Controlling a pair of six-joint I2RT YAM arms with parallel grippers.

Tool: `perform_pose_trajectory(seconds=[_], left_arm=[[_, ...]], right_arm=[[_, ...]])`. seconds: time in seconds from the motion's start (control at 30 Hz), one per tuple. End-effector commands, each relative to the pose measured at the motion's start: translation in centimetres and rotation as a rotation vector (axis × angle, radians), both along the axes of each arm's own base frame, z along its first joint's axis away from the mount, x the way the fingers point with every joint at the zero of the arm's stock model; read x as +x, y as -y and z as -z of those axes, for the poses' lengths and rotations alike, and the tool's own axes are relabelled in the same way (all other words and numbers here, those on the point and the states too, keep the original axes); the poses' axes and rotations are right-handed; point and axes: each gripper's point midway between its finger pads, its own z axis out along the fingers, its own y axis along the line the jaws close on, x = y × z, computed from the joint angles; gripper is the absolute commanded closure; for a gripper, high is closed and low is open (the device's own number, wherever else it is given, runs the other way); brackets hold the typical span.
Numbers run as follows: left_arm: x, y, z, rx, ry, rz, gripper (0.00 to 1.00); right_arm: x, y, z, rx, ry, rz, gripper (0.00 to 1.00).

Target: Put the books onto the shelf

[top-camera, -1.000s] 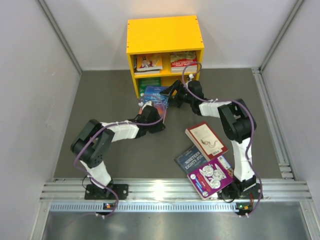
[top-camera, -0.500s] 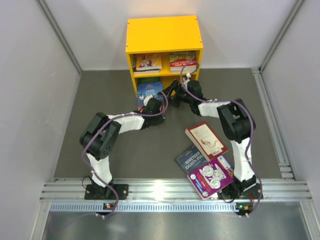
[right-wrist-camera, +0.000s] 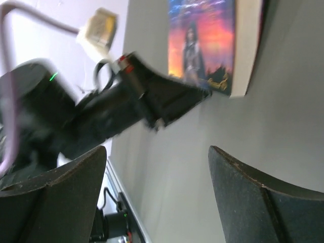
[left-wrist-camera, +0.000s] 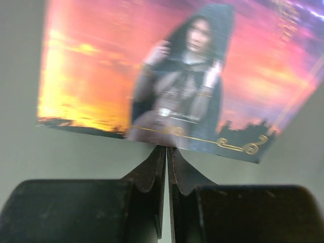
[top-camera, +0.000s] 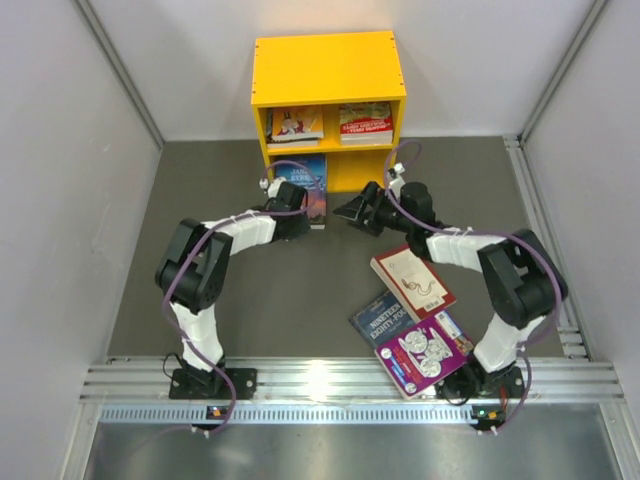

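Left gripper (left-wrist-camera: 166,150) pinched closed, empty. I set tips against near edge of sunset-cover book (top-camera: 303,186) to shove it, I judge, into shelf (top-camera: 328,70), upper centre of frame. Right gripper (top-camera: 350,211) spread wide, clear.

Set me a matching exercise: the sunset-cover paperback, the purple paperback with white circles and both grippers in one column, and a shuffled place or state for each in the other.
Column 1
1. sunset-cover paperback with a cloaked figure
2. purple paperback with white circles
3. left gripper
4. right gripper

Column 2
A. open, holding nothing
B. lying on the near right part of the grey table
C. shut, tips at a book's near edge
D. at the front of the lower left compartment of the bright yellow boxy shelf

Pairs: 1-D, 2-B, 3-C, 4-A
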Motion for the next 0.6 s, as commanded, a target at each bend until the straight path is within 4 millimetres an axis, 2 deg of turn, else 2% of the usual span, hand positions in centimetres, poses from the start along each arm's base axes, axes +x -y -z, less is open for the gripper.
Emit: perform_pose_trajectory(seconds=[0.0,0.13,0.37,0.57], left_arm=[[0.8,-3.1,1.1,0.114,-0.035,-0.036,0.9],[2.1,-2.9,0.5,0.102,-0.017,-0.045,0.9],[4.8,-2.0,-0.9,0.058,0.022,-0.081,0.91],[7.5,-2.0,-3.3,0.022,0.09,-0.159,0.91]], right_arm=[[-1.0,1.0,-3.4,-0.002,0.127,0.002,0.19],[-2.5,1.8,-2.6,-0.024,0.12,-0.001,0.2],[-3.7,2.4,-0.7,-0.055,0.091,-0.013,0.2],[-4.5,2.7,0.2,-0.065,0.074,-0.024,0.2]])
